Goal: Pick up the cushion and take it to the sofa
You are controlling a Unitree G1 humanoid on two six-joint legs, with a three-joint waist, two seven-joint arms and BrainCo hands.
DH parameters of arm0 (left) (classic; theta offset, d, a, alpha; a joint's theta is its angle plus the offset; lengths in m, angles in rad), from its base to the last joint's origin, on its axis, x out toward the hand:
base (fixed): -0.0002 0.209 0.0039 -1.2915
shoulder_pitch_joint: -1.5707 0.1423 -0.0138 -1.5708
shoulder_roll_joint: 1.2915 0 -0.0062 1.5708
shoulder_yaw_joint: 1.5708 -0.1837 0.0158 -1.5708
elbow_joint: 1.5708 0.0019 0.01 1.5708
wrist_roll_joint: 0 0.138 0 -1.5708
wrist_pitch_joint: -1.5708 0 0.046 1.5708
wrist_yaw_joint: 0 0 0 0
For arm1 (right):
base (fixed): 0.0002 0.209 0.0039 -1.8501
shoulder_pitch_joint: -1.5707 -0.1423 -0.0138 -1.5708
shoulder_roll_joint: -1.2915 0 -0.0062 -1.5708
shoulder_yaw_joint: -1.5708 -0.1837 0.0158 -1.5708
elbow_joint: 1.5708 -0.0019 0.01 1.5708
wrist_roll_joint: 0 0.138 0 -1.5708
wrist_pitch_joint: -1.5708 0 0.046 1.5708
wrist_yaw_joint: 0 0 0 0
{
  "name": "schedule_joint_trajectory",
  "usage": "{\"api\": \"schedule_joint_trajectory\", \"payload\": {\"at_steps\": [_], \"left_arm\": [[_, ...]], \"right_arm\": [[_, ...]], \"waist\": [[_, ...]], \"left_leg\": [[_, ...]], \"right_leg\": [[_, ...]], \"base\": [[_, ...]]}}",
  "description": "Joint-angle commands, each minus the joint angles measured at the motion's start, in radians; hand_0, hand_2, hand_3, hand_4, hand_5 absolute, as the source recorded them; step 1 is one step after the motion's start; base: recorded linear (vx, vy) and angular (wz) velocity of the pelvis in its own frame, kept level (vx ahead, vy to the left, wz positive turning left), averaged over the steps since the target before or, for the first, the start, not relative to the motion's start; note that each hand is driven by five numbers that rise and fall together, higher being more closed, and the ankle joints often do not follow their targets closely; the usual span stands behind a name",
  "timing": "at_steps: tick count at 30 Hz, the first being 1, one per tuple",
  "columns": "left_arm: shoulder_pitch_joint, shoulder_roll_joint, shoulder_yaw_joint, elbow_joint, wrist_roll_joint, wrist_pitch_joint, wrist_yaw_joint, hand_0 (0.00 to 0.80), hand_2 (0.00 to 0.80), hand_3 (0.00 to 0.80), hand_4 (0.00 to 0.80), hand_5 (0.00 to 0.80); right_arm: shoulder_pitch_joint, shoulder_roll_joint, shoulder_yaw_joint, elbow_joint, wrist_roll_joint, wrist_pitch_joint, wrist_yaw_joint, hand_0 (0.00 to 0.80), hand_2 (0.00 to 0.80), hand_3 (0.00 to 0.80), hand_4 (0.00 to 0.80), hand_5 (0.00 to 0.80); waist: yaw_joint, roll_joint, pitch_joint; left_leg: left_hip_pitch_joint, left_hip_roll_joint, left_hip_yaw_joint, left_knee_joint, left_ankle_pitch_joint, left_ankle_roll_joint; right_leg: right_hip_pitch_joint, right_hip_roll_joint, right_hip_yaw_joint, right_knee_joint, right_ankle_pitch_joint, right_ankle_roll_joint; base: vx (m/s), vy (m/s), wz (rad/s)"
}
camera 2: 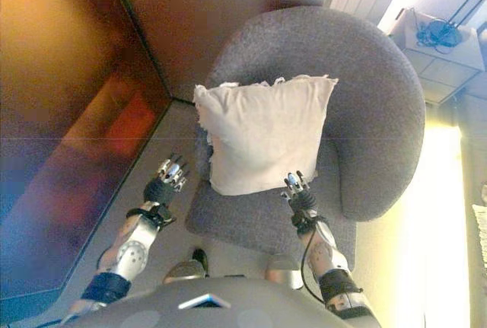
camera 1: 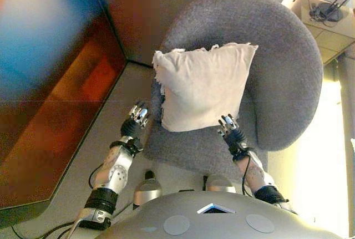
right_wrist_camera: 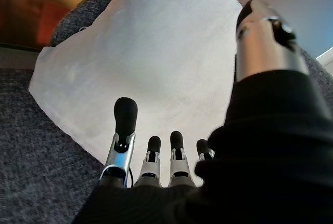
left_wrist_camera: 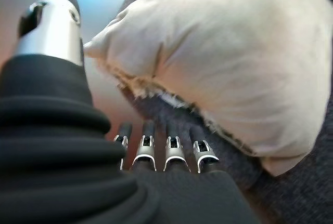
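Note:
A cream cushion (camera 1: 202, 86) with frayed edges leans upright against the back of a round grey armchair (camera 1: 288, 67). It also shows in the left wrist view (left_wrist_camera: 234, 63) and the right wrist view (right_wrist_camera: 151, 68). My left hand (camera 1: 137, 118) is open, just off the chair's left edge, a little short of the cushion's lower left corner. My right hand (camera 1: 229, 125) is open over the seat, its fingertips at the cushion's lower right corner. Neither hand holds the cushion.
A dark reddish-brown cabinet or wall panel (camera 1: 61, 111) stands close on the left. A pale box with cables (camera 1: 324, 14) sits at the far right behind the chair. Grey floor (camera 1: 111, 95) lies between panel and chair.

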Motion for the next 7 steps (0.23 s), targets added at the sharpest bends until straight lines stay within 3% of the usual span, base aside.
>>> {"api": "schedule_joint_trajectory", "payload": {"at_steps": [1, 7], "left_arm": [[-0.048, -0.017, -0.026, 0.000, -0.015, -0.072, -0.016, 0.000, 0.000, 0.000, 0.000, 0.000], [-0.040, -0.005, -0.023, -0.015, -0.025, -0.068, -0.013, 0.000, 0.000, 0.000, 0.000, 0.000]], "right_arm": [[-0.052, -0.018, 0.005, -0.040, -0.013, -0.051, 0.017, 0.000, 0.000, 0.000, 0.000, 0.000], [-0.046, -0.030, -0.001, -0.050, -0.012, -0.056, 0.004, 0.000, 0.000, 0.000, 0.000, 0.000]], "waist": [[-0.004, 0.038, 0.021], [-0.001, 0.037, 0.027]], "left_leg": [[-0.022, 0.014, 0.019, 0.079, -0.047, 0.009], [-0.032, 0.013, 0.017, 0.085, -0.050, 0.011]], "right_leg": [[-0.054, -0.019, -0.061, 0.005, 0.067, 0.062], [-0.059, -0.021, -0.065, 0.007, 0.064, 0.061]], "base": [[0.000, 0.000, 0.00], [0.000, 0.000, 0.00]]}}
